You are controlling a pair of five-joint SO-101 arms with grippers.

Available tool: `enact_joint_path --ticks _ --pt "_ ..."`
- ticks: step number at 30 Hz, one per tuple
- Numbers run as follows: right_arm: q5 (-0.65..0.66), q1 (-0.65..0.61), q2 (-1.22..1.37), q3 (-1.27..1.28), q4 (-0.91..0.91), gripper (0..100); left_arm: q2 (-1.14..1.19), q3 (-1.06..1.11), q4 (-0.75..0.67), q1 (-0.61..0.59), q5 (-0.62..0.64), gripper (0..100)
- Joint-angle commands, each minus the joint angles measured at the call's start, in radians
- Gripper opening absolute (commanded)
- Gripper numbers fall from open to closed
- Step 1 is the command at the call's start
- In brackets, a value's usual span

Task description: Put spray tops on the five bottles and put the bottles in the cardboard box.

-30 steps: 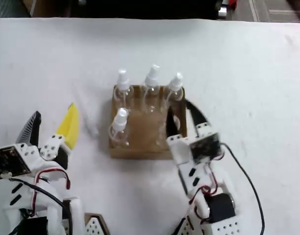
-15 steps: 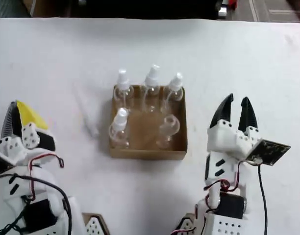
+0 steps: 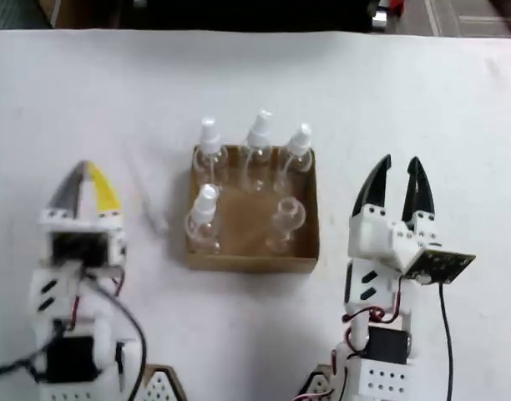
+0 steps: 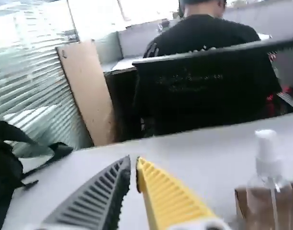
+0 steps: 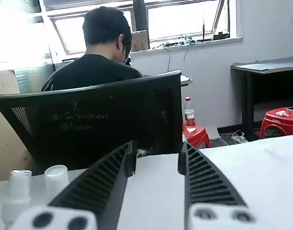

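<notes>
The cardboard box (image 3: 252,261) sits mid-table. Three clear bottles with white spray tops line its back row (image 3: 209,148) (image 3: 258,142) (image 3: 298,150). A fourth capped bottle (image 3: 202,219) stands front left, and a bottle without a top (image 3: 286,219) stands front right. My left gripper (image 3: 87,167), grey and yellow, is shut on nothing, left of the box; the left wrist view has its fingertips (image 4: 133,160) together and a capped bottle (image 4: 266,165) beyond. My right gripper (image 3: 401,163), black, stands open right of the box, with a gap between its fingertips (image 5: 157,146).
The white table (image 3: 406,83) stretches bare around the box. Behind the table's far edge a person sits in a black chair (image 5: 103,120), touching nothing.
My right gripper pulled back out of the box from around the uncapped bottle and now stands to its right. My left gripper shut and swung right, pointing straight away.
</notes>
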Motion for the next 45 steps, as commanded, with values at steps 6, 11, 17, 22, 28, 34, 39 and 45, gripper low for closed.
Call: enact_joint_path --ticks 6,11,17,22,28,34,39,45 --pt "0.017 -0.010 -0.008 0.008 -0.005 12.3 0.532 -0.410 0.161 -0.111 -0.098 3" --pt "0.020 -0.013 -0.008 0.008 -0.004 12.3 0.776 -0.643 0.351 -0.133 -0.359 3" --pt "0.025 -0.013 -0.008 0.008 0.007 12.3 1.079 -0.821 0.477 -0.179 -0.733 3" --pt "0.025 -0.013 -0.008 0.008 0.018 12.3 1.308 -0.852 0.327 -0.236 -0.779 2" --pt "0.025 -0.015 -0.008 0.008 0.019 12.3 1.523 -0.873 0.333 -0.231 -0.956 3" --pt "0.046 -0.047 -0.008 0.008 0.039 12.3 1.644 -0.948 0.365 -0.200 -0.850 2" --pt "0.147 -0.096 -0.007 0.008 0.056 12.3 1.725 -1.013 0.238 -0.142 -0.390 2" --pt "0.147 -0.094 -0.007 0.008 0.059 12.3 1.825 -0.987 0.084 -0.042 -0.107 2"
